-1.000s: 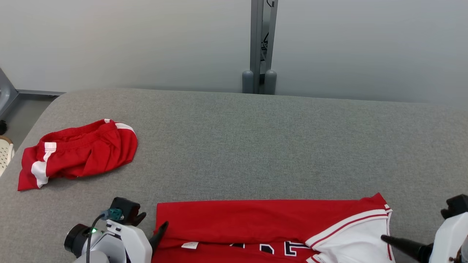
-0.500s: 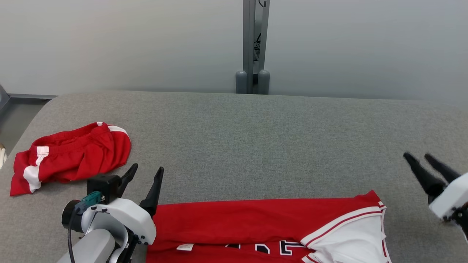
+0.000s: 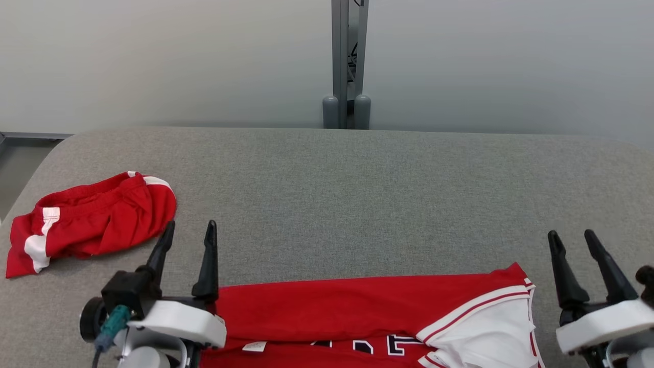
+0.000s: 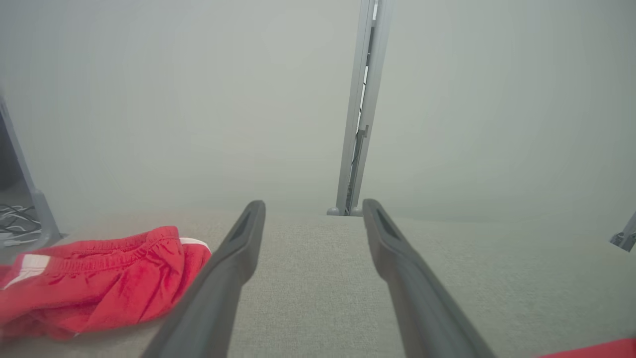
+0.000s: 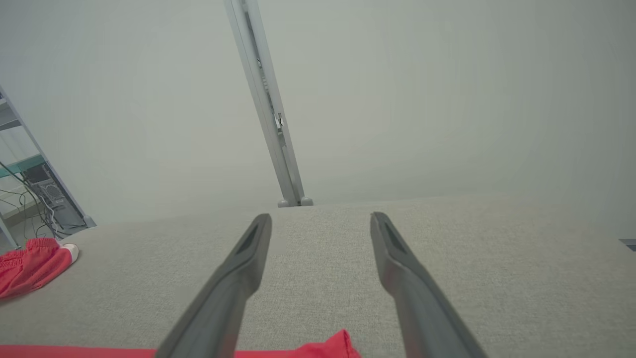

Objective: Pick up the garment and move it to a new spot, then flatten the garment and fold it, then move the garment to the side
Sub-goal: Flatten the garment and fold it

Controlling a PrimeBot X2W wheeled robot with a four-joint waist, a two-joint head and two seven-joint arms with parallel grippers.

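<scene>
The garment (image 3: 357,306), a red jersey with white side panels and dark lettering, lies folded into a long band along the near edge of the grey table (image 3: 357,194). My left gripper (image 3: 189,227) hovers open just past the jersey's left end, fingers pointing toward the far wall and holding nothing. At the jersey's right end my right gripper (image 3: 571,237) also stands open and empty. In the left wrist view the left gripper (image 4: 313,206) frames bare table, with a jersey corner (image 4: 596,350) at the lower right. The right gripper (image 5: 321,218) sits just past the jersey's right end, above bare table.
Crumpled red shorts (image 3: 97,220) with white stripes lie at the table's far left, also seen as the shorts (image 4: 99,278) left of my left fingers. A grey post (image 3: 346,61) stands behind the table against the pale wall. Shelving with cables (image 5: 44,194) is off to the left.
Both grippers have lifted off the jersey's two ends and swung their fingers toward the far wall. The head view has shifted a little. The jersey stays put.
</scene>
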